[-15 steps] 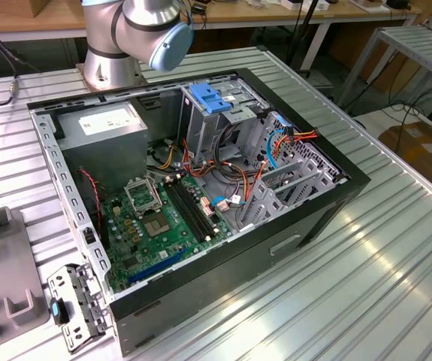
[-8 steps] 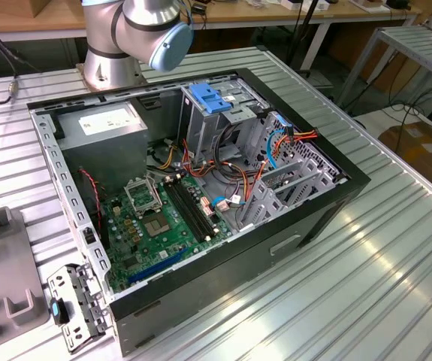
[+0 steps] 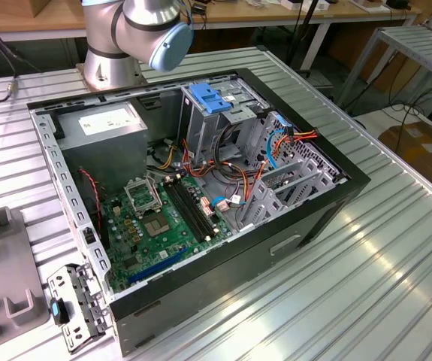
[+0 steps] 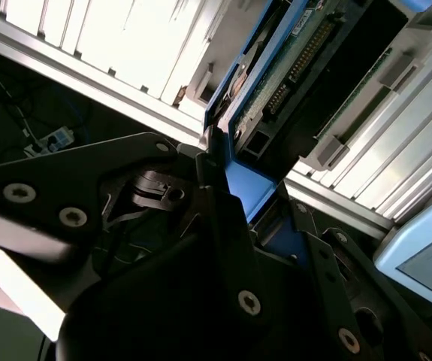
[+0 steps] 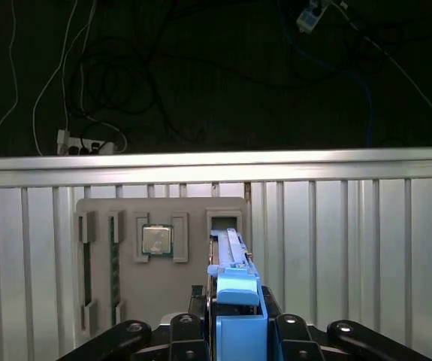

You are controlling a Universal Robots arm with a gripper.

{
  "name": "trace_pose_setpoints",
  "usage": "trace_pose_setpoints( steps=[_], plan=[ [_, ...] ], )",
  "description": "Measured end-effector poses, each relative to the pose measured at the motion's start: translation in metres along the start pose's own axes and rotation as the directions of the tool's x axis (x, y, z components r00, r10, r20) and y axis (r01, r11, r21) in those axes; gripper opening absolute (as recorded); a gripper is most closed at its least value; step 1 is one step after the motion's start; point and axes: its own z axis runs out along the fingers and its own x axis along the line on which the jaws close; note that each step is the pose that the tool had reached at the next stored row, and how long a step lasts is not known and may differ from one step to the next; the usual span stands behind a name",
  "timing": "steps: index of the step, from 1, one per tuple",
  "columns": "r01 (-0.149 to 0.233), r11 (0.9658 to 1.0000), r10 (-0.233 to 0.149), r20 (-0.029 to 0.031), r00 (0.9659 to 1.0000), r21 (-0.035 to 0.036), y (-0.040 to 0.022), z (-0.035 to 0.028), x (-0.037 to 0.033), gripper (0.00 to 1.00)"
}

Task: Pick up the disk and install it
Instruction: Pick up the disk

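Blue plastic rail of the disk sits directly between the gripper fingers in the first wrist view. You have the jaws pressed against its two flat sides, so read it as pinched. The disk stands on edge, its long axis running straight away from the wrist and in line with the gripper. The second wrist view agrees: the green circuit-board face of the disk slants away from the gripper, with the rail end caught at the fingertips. Its far end lies over an upright slot of the grey tray; you cannot tell whether it is seated there or already clear. Beside that slot the tray also holds a processor chip and memory sticks, close to the disk's path. In the exterior view the tray lies at the exterior view's left of the open computer case. The metal drive cage is on the case's far side, with loose cables and the blue latch plate near it.
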Motion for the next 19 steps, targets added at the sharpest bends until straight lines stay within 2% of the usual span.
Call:
trace_pose_setpoints(
  steps=[5,19],
  plan=[
    [0.0,1.0,0.0,-0.001,1.0,-0.0013,-0.0002,-0.0109,0.0003,0.37],
    [0.0,1.0,0.0,-0.0022,1.0,-0.0017,-0.0006,-0.0255,0.0006,0.37]
  ],
)
